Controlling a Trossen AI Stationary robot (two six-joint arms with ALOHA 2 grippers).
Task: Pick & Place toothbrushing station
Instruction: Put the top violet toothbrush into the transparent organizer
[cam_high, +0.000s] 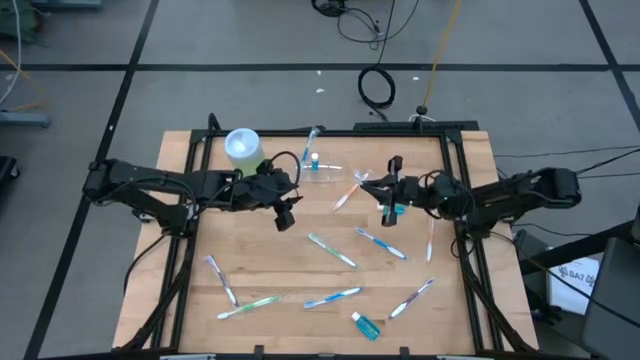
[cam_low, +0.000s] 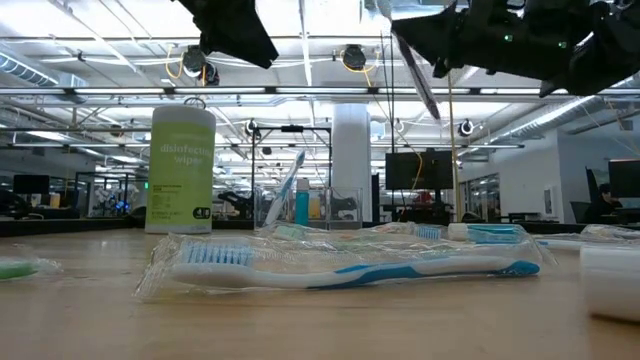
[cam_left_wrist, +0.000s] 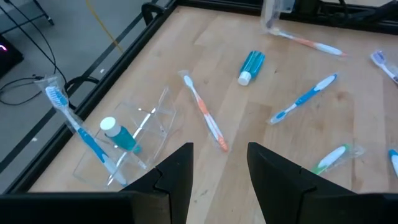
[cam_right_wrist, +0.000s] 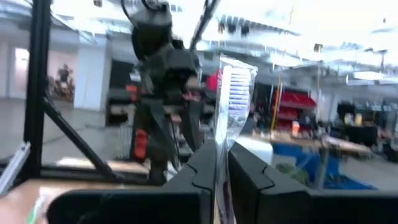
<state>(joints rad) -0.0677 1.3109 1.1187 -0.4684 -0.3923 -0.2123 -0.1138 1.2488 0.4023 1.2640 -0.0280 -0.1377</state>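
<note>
Far left on the table, the green canister is standing upright w/ its pale lid, near the back edge; I'm treating it as not part of the job. Just beside it my left gripper is hanging above the wood, fingers parted a moderate gap w/ nothing between them, touching nothing. I'm reading that as parked on standby close to the cup, so it isn't in the other arm's way.

Next along, the clear cup is sitting near the back rail. In the left wrist view it's looking tipped or lying down, w/ 1 blue toothbrush and 1 blue white-capped tube already in or against it; I can't tell upright vs tilted for sure. That's the drop spot, so I'm judging the job partly done.

Centre and front: several loose brushes are lying scattered flat, incl. a wrapped blue-and-white 1 nearest the low cam, plus another tube by the front edge. All still waiting for pickup.

Right of centre, my right gripper is up off the table, jaws pinched tight on a wrapped toothbrush, bristle end sticking up past the fingertips. Held high like that, I'm guessing it's for carrying over to the cup w/o sweeping the loose brushes underneath.
</note>
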